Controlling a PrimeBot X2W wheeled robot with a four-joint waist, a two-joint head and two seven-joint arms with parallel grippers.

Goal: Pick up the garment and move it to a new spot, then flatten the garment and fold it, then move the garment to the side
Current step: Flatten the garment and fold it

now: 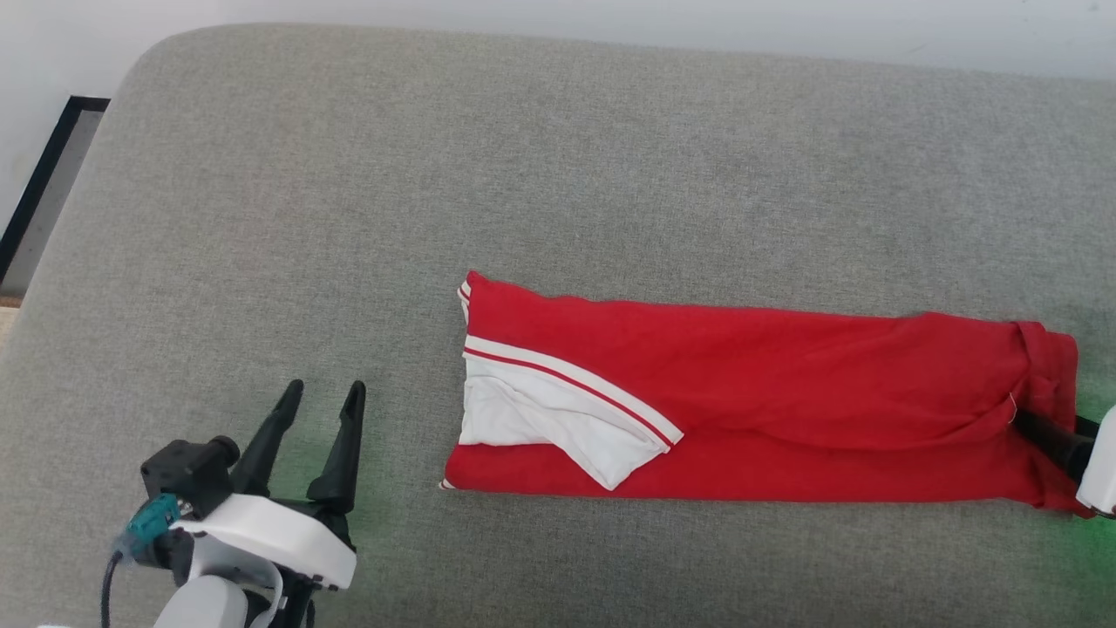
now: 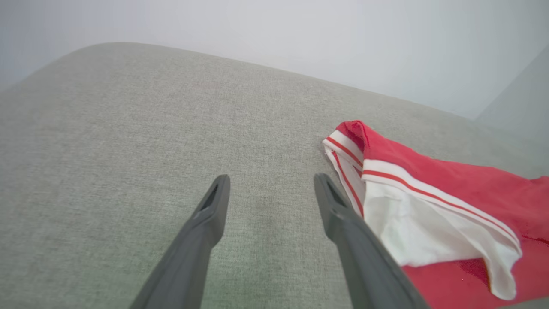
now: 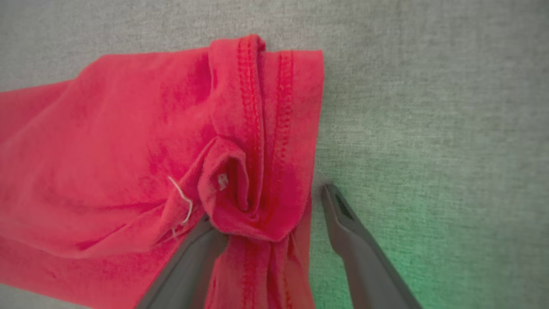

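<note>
Garment (image 1: 767, 392) is laid flat on grey padded surface (image 1: 523, 174), folded into long strip. Left end effector (image 1: 326, 386) is spread open, empty, just beside garment's sleeve end. Right end effector (image 3: 270, 206) is spread open astride garment's hem end, nothing clamped. Further folding, side move judged outstanding.

Grey woven-fabric padded surface (image 1: 558, 174), rounded at its far left corner. Plain pale wall (image 1: 610, 17) behind it. Black-framed grey panel (image 1: 52, 174) beside its left edge.
</note>
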